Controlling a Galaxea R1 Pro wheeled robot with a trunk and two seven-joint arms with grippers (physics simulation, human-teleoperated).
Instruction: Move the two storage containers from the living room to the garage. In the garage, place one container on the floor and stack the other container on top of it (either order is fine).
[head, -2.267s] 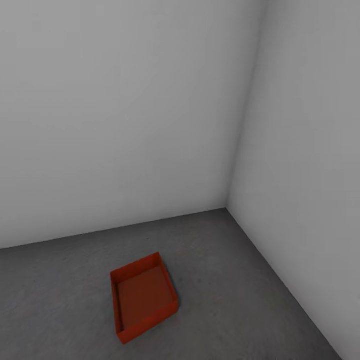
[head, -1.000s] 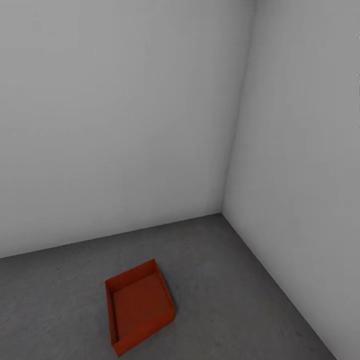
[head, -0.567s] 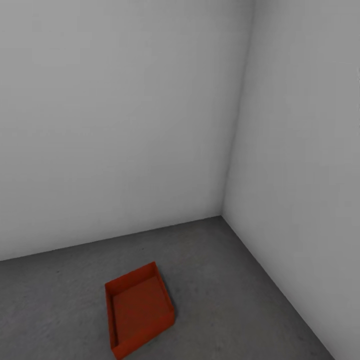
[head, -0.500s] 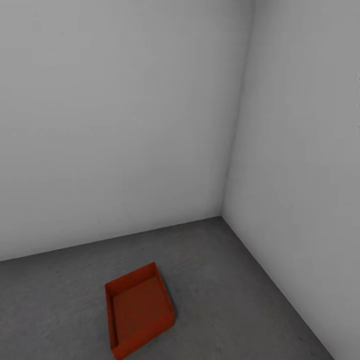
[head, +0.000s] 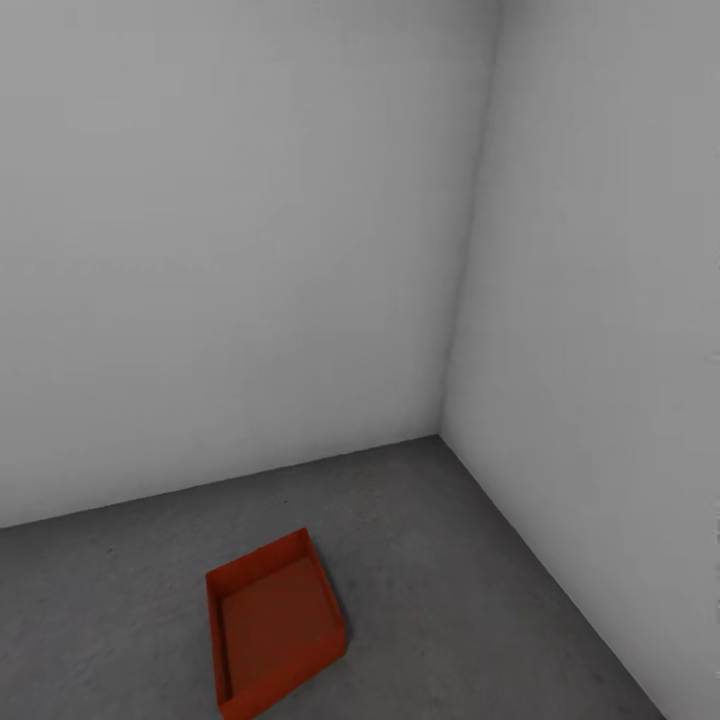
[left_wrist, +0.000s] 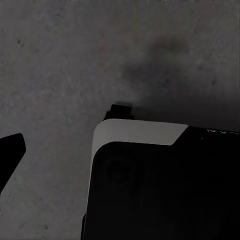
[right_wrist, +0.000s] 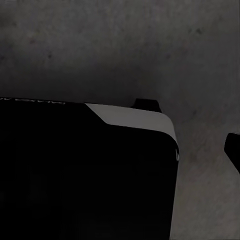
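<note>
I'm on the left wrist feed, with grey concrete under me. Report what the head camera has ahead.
Observer: One orange-red, open-topped rectangular storage container sits on the dark grey concrete floor.
Operator: Give me its surroundings.
Observer: Beyond it, two plain grey-white walls meet in a corner.
Operator: Check inside it.
Observer: It looks empty, and nothing is stacked on it.

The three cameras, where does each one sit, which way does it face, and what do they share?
Head view: on the robot's head, facing a garage corner, down at one storage container on the concrete floor; walls behind.
Left wrist view: on the left arm, looking down at the floor; the robot's dark, white-edged body shows.
Right wrist view: on the right arm, likewise; dark body shows.
Shared: the grey concrete floor.
</note>
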